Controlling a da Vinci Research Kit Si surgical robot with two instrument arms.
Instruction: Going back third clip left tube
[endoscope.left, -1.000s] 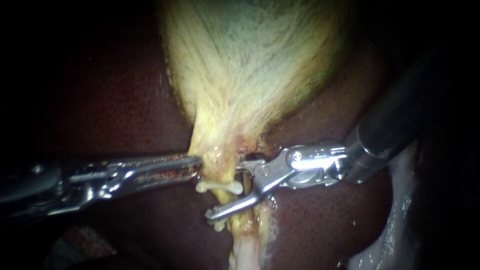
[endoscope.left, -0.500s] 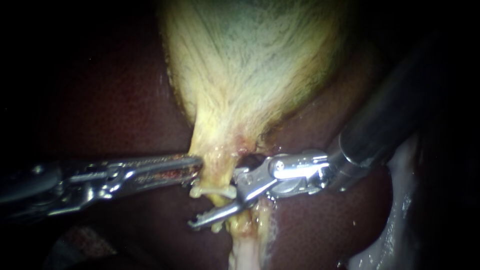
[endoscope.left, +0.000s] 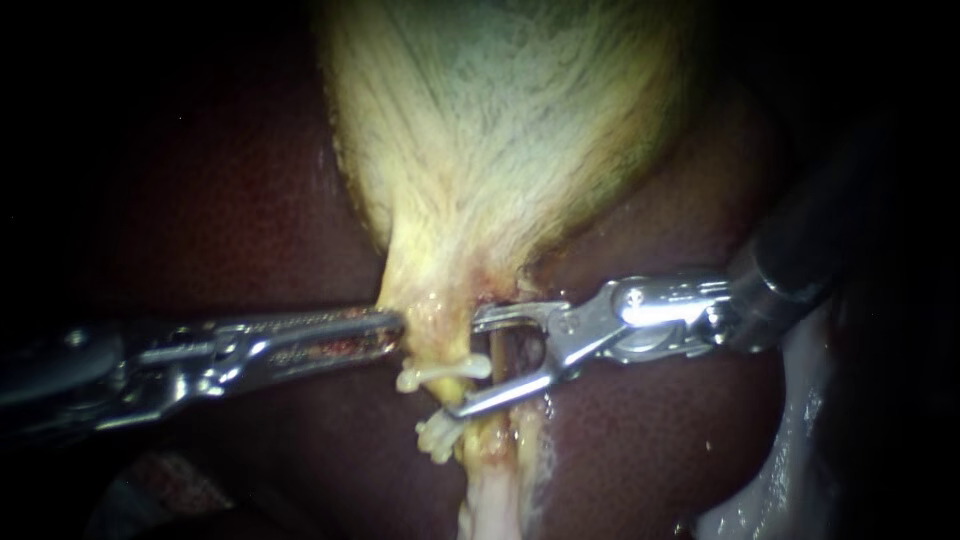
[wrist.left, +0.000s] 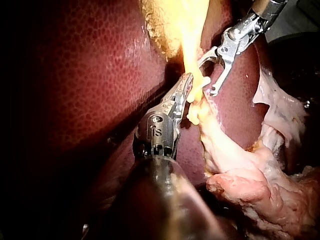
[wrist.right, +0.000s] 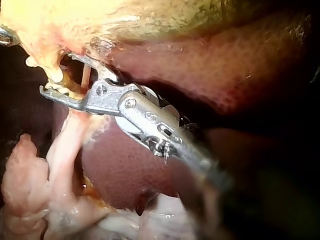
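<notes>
Between the parted jaws of the right instrument (endoscope.left: 465, 365) runs a thin tan strand (endoscope.left: 497, 350). The jaws are bright steel and grip nothing. Just past their tips lies the left tube (endoscope.left: 440, 345), a soft yellow stalk tapering out of the gallbladder (endoscope.left: 500, 120), whose skin is pale and finely fibrous.

Two white clips cross that tube. The upper clip (endoscope.left: 445, 372), a slim bar with knobbed ends, sits level with the gap between the jaws. The lower clip (endoscope.left: 437, 437) is stubbier and touches the tip of the lower jaw. I cannot make out a third clip.

On the tube's far side, the left instrument (endoscope.left: 395, 328) has its long slotted jaws clenched on the edge of the gallbladder's neck, just beside the upper clip. Dark red, finely stippled liver (endoscope.left: 250, 200) lies all around.

Seen from behind in the left wrist view, the left instrument (wrist.left: 188, 80) has its tip buried in glowing yellow tissue, with the upper clip (wrist.left: 199, 89) just beside it. The right instrument (wrist.left: 207, 77) stands ahead of it with its jaws apart. This view also shows ragged tissue (wrist.left: 250, 185), pink-white and lumpy, trailing from the tube alongside the shaft; the endoscope view catches only its start.

Only the right wrist view shows the fine teeth along the right instrument's (wrist.right: 55, 71) lower jaw. It also shows the strand (wrist.right: 86, 77) crossing the gap between the jaws near their hinge, with glossy liver (wrist.right: 225, 65) beyond.
</notes>
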